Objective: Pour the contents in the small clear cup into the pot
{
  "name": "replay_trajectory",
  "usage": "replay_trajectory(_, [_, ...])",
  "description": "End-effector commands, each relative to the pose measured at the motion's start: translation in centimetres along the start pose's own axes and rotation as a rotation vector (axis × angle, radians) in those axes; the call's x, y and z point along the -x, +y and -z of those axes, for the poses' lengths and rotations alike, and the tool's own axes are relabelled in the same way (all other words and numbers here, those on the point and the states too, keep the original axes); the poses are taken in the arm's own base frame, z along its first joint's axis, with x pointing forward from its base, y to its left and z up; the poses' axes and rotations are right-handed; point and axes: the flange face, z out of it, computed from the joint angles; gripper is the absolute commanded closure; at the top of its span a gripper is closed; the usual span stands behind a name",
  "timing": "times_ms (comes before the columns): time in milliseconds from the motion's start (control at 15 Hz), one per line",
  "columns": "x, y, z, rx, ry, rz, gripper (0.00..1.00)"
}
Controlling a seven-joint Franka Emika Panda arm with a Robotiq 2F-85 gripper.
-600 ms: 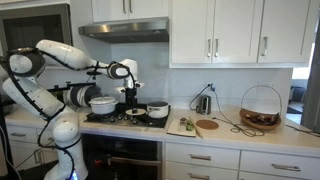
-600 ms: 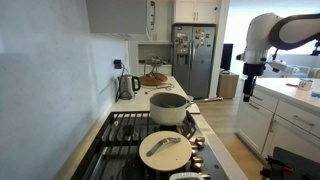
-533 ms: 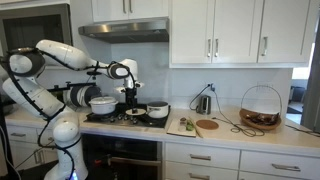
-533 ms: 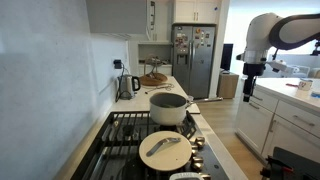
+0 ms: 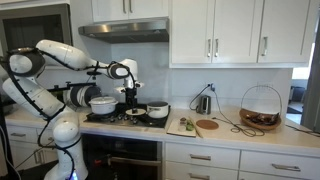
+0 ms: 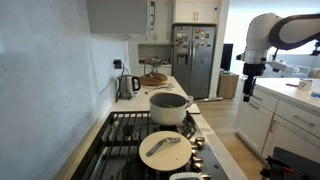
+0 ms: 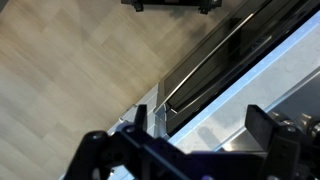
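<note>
- The jaws stand spread as wide as they go. In the wrist view the two dark fingers (image 7: 268, 130) sit far apart, with nothing between them and nothing touching them.
- Straight beneath the jaws that view shows the countertop edge and the oven front, with the wooden floor (image 7: 60, 70) beyond. They appear to hang out in front of the stove (image 6: 130, 130), not over its burners.
- The pot (image 6: 170, 110) sits on the stove, lower than the jaws and off to one side of them, towards the wall. It is well apart from the jaws in this exterior view. From the other angle the pot (image 5: 157, 110) appears just below and beside them, but that closeness is probably an effect of the viewing line.
- A white rounded pot (image 5: 102, 103) stands on the opposite side of the jaws from the task's pot.
- The small clear cup cannot be made out in any view, as it is too small or hidden. Its direction from the jaws and whether it stands upright cannot be told.
- The cup is evidently not picked up yet. The coming move turns on locating it on the stove or the surface beyond, then bringing the open jaws down and inward from the floor side.
</note>
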Motion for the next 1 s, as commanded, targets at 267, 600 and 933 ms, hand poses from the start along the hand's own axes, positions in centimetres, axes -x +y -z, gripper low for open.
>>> replay_trajectory(267, [0.0, 0.0, 0.1, 0.000, -0.001, 0.000, 0.00])
replay_trajectory(600, [-1.3, 1.9, 2.1, -0.045, 0.115, -0.011, 0.00])
replay_trajectory(933, [-2.6, 7.0, 4.4, -0.075, 0.238, -0.034, 0.00])
